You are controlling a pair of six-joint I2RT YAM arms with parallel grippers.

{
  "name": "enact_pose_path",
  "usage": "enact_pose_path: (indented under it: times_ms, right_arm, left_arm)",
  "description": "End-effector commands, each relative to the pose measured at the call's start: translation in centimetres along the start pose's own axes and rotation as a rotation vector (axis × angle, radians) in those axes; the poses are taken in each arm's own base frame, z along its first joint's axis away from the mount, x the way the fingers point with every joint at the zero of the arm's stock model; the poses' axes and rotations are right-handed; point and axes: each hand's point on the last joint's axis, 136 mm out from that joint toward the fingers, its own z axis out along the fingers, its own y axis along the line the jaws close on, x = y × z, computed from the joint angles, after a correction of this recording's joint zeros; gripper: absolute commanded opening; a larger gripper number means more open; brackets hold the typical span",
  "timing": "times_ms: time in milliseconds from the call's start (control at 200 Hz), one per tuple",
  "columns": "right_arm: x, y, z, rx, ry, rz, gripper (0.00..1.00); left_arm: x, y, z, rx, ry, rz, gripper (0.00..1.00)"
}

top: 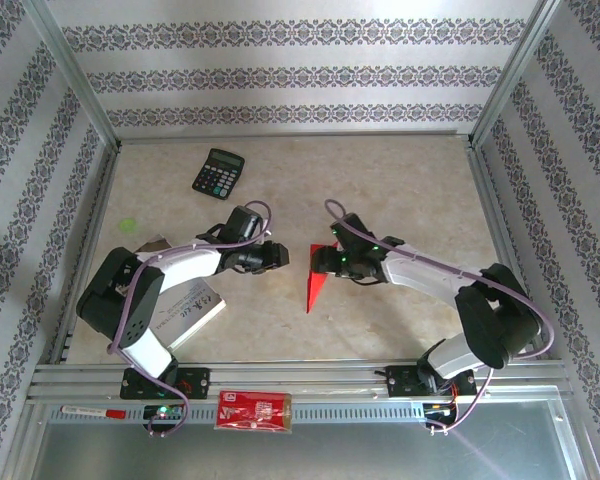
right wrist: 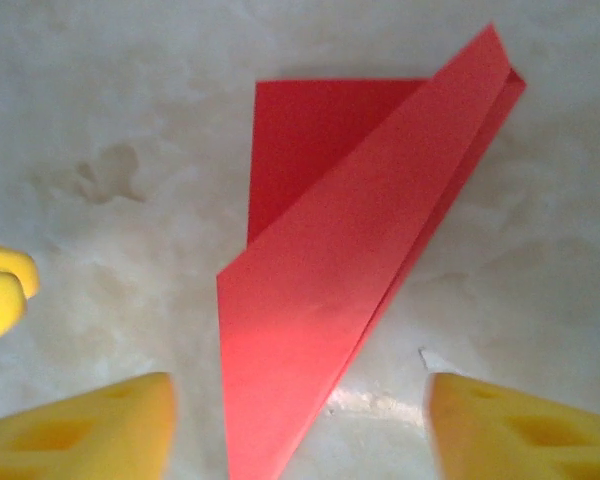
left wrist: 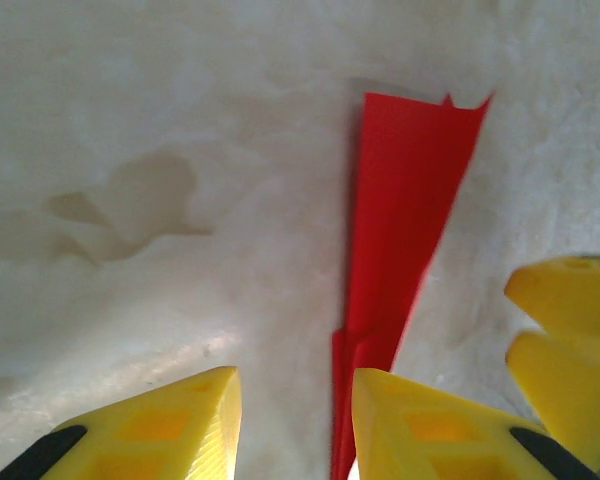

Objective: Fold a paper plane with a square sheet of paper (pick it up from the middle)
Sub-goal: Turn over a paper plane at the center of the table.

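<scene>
The paper plane (top: pixel 318 278) lies folded on the surface (top: pixel 400 190) between the arms. The left tool (left wrist: pixel 295 390) stands narrowly parted and the right tool (right wrist: pixel 300 400) wide, neither gripping. Folding looks finished; next, the right should pick the plane up by the middle.

place: robot lab test cell, pretty sure | clues: aluminium frame (top: pixel 70 70), wallpaper-print panels (top: pixel 300 75) boxing in a marble-look table (top: pixel 400 180), slotted mounting rail (top: pixel 300 375)

A black calculator (top: pixel 218 172) is sitting tilted at the far left of the table (top: pixel 410 180). A white booklet (top: pixel 194 309) is lying near the front left, and a red printed packet (top: pixel 254 410) is resting on the front rail.
</scene>
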Motion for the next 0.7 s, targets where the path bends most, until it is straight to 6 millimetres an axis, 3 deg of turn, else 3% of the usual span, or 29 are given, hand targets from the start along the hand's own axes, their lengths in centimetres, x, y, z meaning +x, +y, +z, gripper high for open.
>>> enact_pose_path:
  times_ms: [0,140,380,560,694]
  right_arm:
    - [-0.7,-1.4,0.0,0.218,-0.067,-0.039,0.81]
    - [-0.6,-0.3,1.1,0.266,-0.059,-0.090,0.87]
    - [-1.8,-1.2,2.5,0.414,-0.057,-0.140,0.86]
    - [-2.0,-1.6,2.4,0.458,-0.056,-0.146,0.80]
    - [-1.8,-1.9,1.8,0.458,-0.060,-0.135,0.68]
  left_arm:
    - [-0.2,0.6,-0.5,0.014,-0.009,-0.024,0.34]
    - [0.2,1.5,-0.8,0.017,-0.005,-0.042,0.34]
    - [0.6,1.8,-0.9,0.031,-0.004,-0.048,0.34]
    - [0.7,1.9,-1.0,0.029,-0.002,-0.044,0.35]
    - [0.9,1.9,-1.0,0.025,0.000,-0.041,0.34]
